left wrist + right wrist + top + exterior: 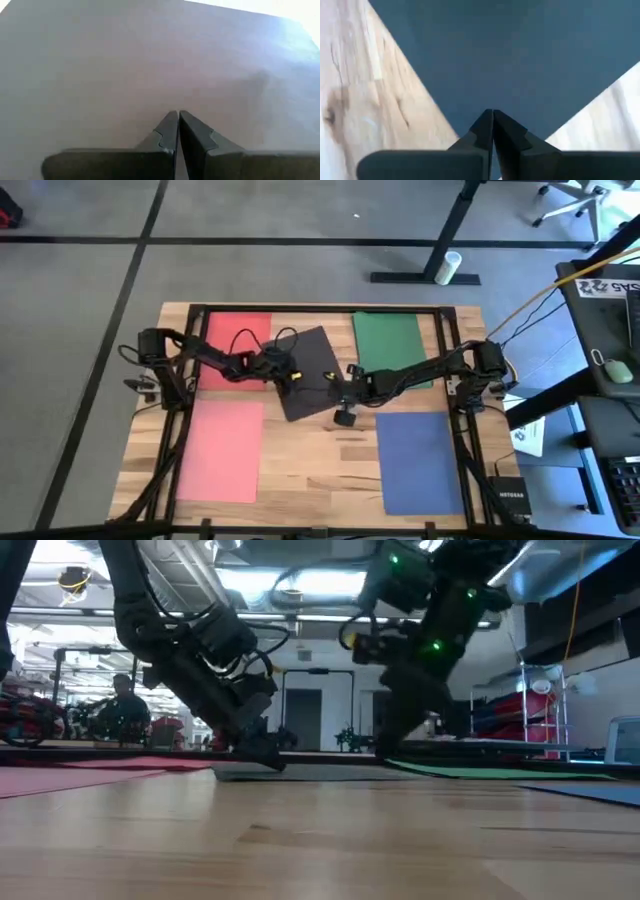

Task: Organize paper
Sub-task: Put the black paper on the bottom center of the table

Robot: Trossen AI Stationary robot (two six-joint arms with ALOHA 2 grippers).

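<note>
Five coloured sheets flat on the wooden tabletop (310, 455). Red sheet (237, 340) at the far left, green sheet (390, 345) at the far right, pink sheet (220, 450) at the near left, blue sheet (420, 462) at the near right. Dark grey sheet (310, 375) in the middle, turned askew, its far corners lying close to the red and green sheets.

Left gripper (285, 375) down on the left part of the grey sheet, jaws pressed together with only a hairline slit between the fingers (160, 145); grey paper fills the left wrist view, nothing pinched between the tips. Right gripper (345, 385) down at the grey sheet's right edge, just beside the green sheet, jaws likewise clenched, fingers (510, 140) tip to tip over the dark paper with bare wood on either side; nothing visibly grasped.

Seen level from the table's height, both arms reaching down to the grey sheet (300, 771), left gripper (262, 752) touching it, right gripper (395, 745) at its far edge.

Beyond the table: grey floor, a white printed sheet (528, 435) beside the right frame, a person (122, 705) seated far off in the room.
</note>
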